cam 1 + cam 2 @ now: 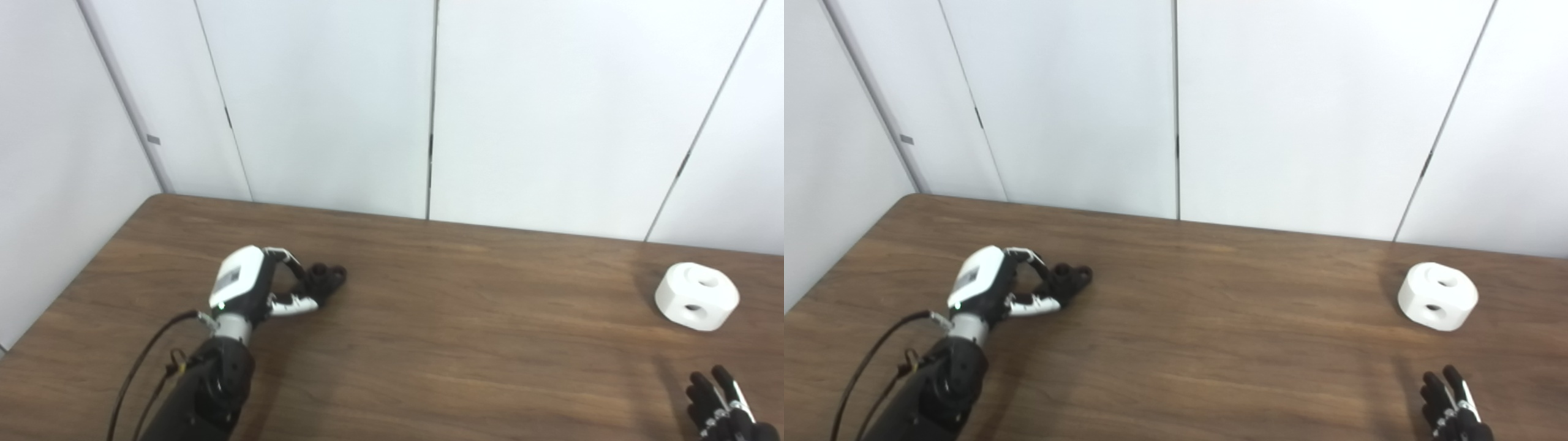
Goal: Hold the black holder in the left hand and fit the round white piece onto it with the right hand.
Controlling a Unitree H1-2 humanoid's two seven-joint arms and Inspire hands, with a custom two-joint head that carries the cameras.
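Observation:
The black holder (327,277) lies on the brown table at the left. My left hand (245,285) reaches it from the near side, with its fingers and thumb closed around the holder's near end. At the far right of the table sits the round white piece (697,296), a thick disc with a hole in its top and another in its side. My right hand (719,407) shows only its dark fingers at the bottom right corner. They are stretched out and apart, hold nothing, and stop a hand's length short of the white piece.
The wooden table (459,343) runs up to white wall panels at the back and left. A black cable (138,367) loops beside my left forearm. A wide stretch of bare wood lies between the holder and the white piece.

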